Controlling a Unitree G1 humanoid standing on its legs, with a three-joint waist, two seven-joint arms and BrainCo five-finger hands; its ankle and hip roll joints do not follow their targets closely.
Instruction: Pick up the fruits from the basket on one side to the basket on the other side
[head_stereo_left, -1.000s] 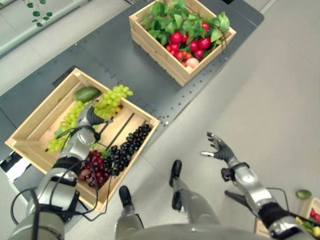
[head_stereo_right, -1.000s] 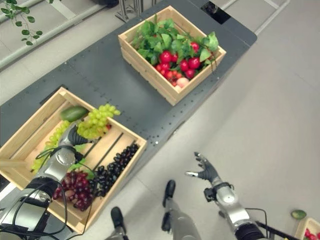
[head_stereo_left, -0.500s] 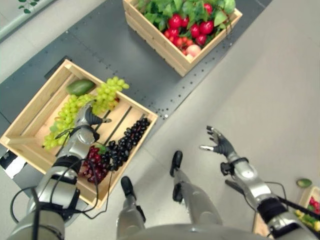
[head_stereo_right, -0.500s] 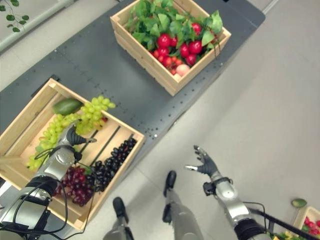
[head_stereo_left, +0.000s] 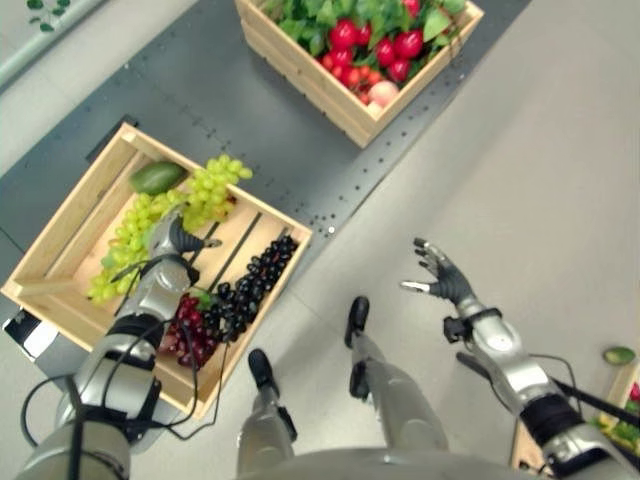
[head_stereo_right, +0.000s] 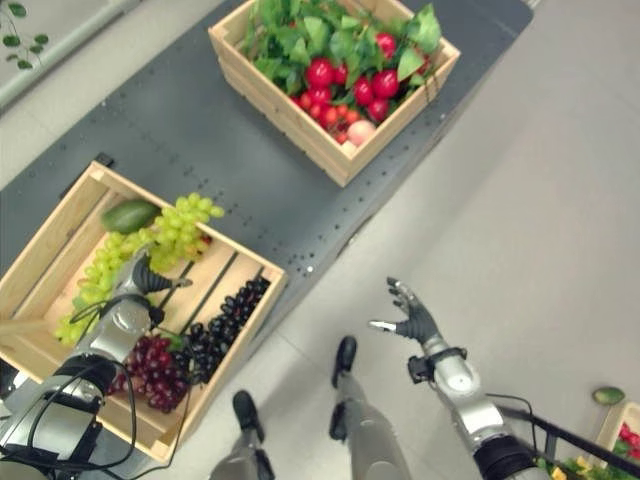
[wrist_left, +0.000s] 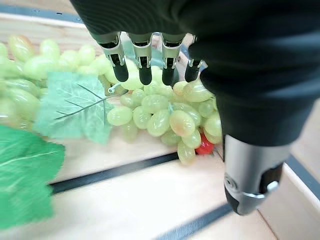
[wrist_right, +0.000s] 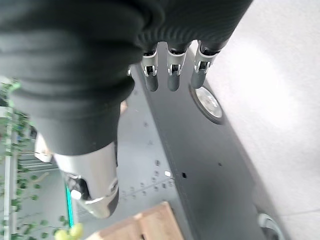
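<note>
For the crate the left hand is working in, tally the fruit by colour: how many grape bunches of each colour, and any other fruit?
Green grape bunches: 2
Black grape bunches: 1
Dark red grape bunches: 1
Green mango-like fruit: 1
Total: 5

A small red item peeks from under the green grapes; what it is cannot be told. The left hand hovers by the green grapes.

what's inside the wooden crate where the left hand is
Wooden crate: green grapes, an avocado, black grapes, red grapes. Left hand hides what lies beneath it.
</note>
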